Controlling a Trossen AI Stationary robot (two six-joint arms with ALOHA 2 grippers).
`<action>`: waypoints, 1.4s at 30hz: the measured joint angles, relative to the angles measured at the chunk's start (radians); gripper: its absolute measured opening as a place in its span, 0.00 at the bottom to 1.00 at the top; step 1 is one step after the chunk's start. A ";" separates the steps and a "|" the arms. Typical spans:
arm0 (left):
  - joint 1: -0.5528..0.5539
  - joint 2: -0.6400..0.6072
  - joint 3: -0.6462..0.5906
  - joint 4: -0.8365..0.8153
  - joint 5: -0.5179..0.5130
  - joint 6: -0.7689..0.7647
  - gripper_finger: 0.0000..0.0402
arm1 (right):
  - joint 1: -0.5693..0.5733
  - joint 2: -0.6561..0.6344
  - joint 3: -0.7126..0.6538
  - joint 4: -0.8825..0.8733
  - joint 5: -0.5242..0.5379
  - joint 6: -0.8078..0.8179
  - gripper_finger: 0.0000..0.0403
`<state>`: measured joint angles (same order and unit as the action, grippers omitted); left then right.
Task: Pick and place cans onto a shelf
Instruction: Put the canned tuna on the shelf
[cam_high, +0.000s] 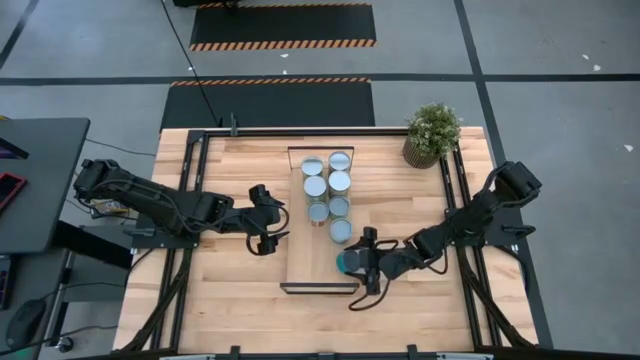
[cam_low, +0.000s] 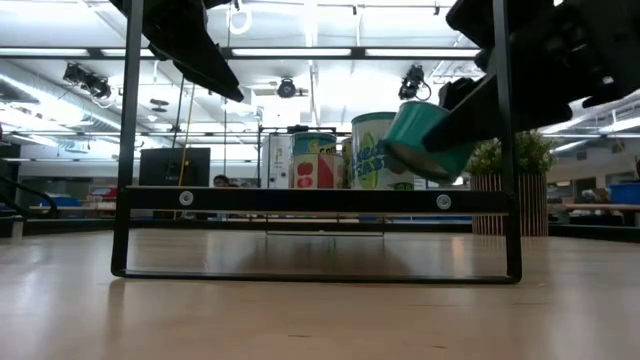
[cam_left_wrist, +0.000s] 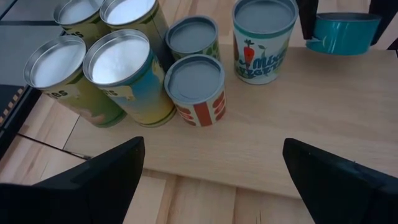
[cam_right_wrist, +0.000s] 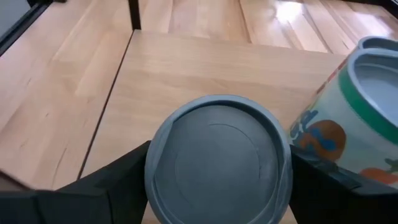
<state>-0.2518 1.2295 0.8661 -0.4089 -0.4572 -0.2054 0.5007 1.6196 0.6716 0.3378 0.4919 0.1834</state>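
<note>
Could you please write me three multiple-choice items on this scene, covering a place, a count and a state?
1. Where does the potted plant stand?
A. at the table's far right corner, off the shelf
B. on the shelf among the cans
C. by the left tool

2. How many cans stand upright on the shelf, leaving out the teal can?
A. three
B. seven
C. nine

3. How is the teal can right now?
A. lying on the bare tabletop
B. standing flat in the row
C. tilted, between the fingers of the right tool

Answers:
1. A: the high view shows the plant at that corner, apart from the shelf.
2. B: the left wrist view shows seven upright cans.
3. C: the low view shows it slanted above the shelf board, and the right wrist view shows a finger on each side of it.
</note>
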 joint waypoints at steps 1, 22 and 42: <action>0.000 0.000 0.000 -0.001 0.000 -0.001 0.96 | -0.002 0.000 0.000 0.001 0.000 0.003 0.78; 0.000 0.000 0.000 -0.008 0.008 -0.002 0.96 | -0.017 0.082 0.000 0.097 -0.039 0.039 0.84; 0.000 0.000 0.000 -0.007 0.010 -0.003 0.96 | 0.006 0.080 0.000 0.175 0.042 -0.070 0.89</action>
<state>-0.2516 1.2293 0.8661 -0.4162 -0.4473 -0.2083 0.5064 1.6997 0.6716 0.5129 0.5339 0.1134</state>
